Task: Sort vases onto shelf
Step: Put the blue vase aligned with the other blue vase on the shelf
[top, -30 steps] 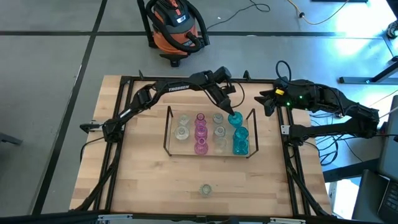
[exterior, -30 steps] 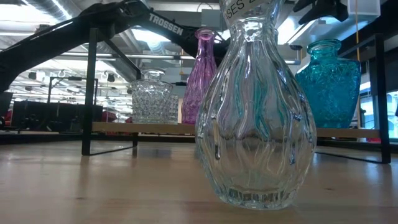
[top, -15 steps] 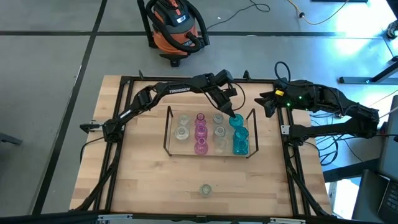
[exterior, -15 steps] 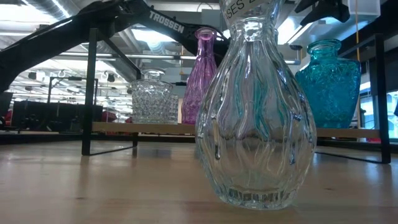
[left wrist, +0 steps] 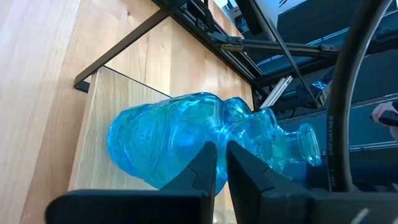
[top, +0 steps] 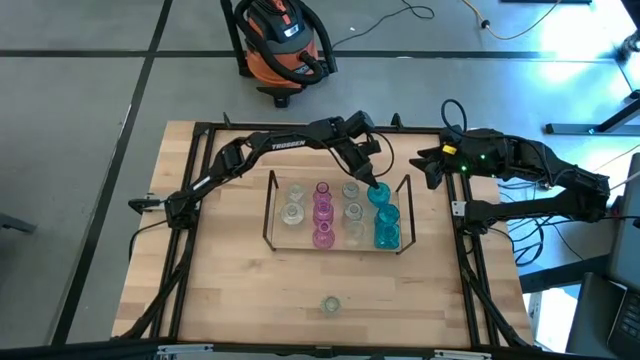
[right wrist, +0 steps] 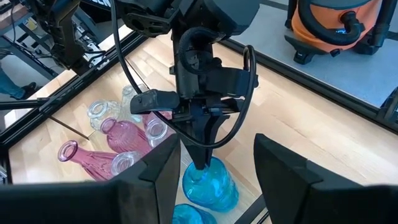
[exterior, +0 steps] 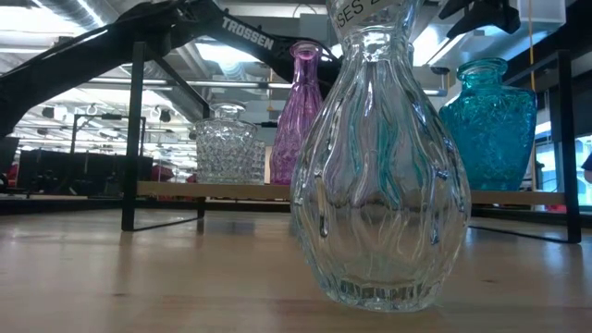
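Left pincer [top: 373,186]: positioned over the far right corner of the shelf [top: 268,212]; its fingers [left wrist: 208,163] are seen nearly together, clamped on the rim of a teal vase [top: 380,195]. In the right wrist view the same pincer [right wrist: 203,158] is shown angled down into the top of that vase [right wrist: 210,185].

Teal vase, held: located at the far end of the shelf's right-hand column. Whether its base is resting on the shelf floor cannot be told.

Second teal vase [top: 387,228]: stood on the shelf just in front of the held one, nearer the worktop's front edge.

Pink vases [top: 322,213]: arranged in a column left of centre on the shelf.

Clear vases [top: 293,201]: kept in the leftmost column; a further clear column [top: 353,214] is set between the pink and the teal.

Loose clear vase [top: 330,304]: left upright on the worktop [top: 220,270], well apart from the shelf, near the front edge. In the low view it [exterior: 379,176] is seen close up, with the shelf contents behind it.

Right pincer [top: 428,163]: held off the right side of the shelf, near the worktop's back right edge; its fingers [right wrist: 155,171] are spread apart with nothing between them.

Shop vacuum [top: 282,42]: orange and black, stood on the floor beyond the worktop.
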Tool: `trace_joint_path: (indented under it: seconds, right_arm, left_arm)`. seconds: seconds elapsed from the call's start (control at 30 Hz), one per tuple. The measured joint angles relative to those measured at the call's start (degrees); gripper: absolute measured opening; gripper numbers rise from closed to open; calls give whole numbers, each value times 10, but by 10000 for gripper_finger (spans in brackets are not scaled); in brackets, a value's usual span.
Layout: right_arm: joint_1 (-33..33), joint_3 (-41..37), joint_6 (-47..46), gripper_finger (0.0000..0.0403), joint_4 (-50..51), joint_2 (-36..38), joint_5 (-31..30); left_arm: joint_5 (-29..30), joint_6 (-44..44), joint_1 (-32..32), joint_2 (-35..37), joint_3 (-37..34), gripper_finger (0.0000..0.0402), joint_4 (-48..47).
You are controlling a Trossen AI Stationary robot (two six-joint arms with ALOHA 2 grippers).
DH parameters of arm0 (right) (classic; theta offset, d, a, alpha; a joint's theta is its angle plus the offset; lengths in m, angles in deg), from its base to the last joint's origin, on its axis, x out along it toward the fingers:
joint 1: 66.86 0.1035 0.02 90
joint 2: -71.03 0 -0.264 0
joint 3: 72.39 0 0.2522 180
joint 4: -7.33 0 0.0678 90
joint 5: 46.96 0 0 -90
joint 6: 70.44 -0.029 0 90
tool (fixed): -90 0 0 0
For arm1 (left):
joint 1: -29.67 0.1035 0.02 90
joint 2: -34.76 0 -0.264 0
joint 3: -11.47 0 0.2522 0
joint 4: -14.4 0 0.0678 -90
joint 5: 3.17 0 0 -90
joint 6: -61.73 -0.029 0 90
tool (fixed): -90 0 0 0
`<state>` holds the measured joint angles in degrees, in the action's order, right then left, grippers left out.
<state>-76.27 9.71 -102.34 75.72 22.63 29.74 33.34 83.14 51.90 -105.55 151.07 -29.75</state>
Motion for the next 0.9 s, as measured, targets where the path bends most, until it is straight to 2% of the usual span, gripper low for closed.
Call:
trace_joint_path:
  seconds: [0.13,0.47,0.63,0.77,0.9]
  right_arm:
    - [0,0,0,177,0,0,0]
    - [0,0,-7,177,0,0,8]
    - [0,0,-9,177,-3,0,10]
    - [0,0,-10,177,-7,0,49]
    - [0,-10,-6,177,-17,-11,111]
  left_arm:
    - [0,-1,0,0,0,34,0]
    - [25,1,1,1,0,94,1]
    - [32,21,25,9,-1,103,26]
    - [38,25,53,24,21,98,19]
    - [35,18,76,37,84,95,-35]
